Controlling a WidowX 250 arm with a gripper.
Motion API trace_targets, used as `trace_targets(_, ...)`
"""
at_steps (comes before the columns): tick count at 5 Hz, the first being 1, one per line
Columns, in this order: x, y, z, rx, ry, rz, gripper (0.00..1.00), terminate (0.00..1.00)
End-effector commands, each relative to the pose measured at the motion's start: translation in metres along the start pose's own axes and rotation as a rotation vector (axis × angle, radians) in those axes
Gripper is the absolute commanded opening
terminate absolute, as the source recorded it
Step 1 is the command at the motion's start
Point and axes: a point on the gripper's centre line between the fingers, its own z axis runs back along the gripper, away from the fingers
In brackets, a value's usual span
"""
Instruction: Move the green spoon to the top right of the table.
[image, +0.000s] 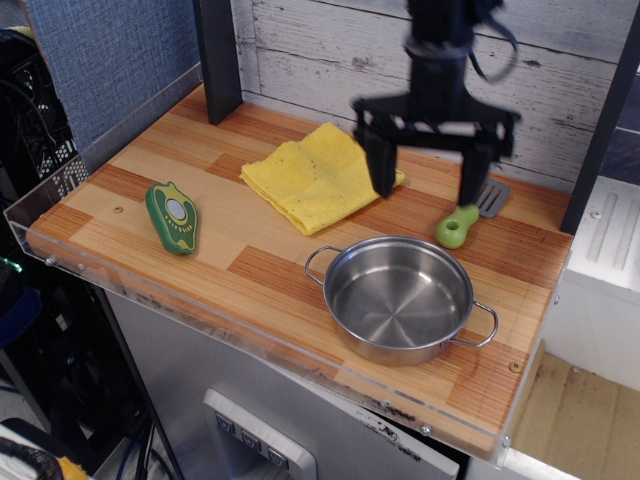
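Observation:
The green spoon (466, 218) lies flat on the wooden table (200, 270) near its back right corner, light-green handle toward the pot and grey slotted head (492, 198) toward the wall. My gripper (428, 178) hangs above the table, up and to the left of the spoon, its two black fingers spread wide and empty. One finger (383, 170) is over the cloth's right edge, the other (471, 178) just above the spoon's handle end.
A steel pot (400, 296) with two handles stands in front of the spoon. A yellow cloth (315, 174) lies at the back middle. A dark-green pepper-shaped toy (172, 216) lies at the left. A black post (218, 60) stands at the back left.

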Motion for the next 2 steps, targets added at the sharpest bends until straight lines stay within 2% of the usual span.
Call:
trace_targets(1, -0.0257, 0.0360, 0.0752, 0.021, -0.069, -0.052, 1.00, 0.00)
trace_targets(2, -0.0286, 0.0429, 0.0845, 0.040, -0.056, -0.156, 1.00, 0.00)
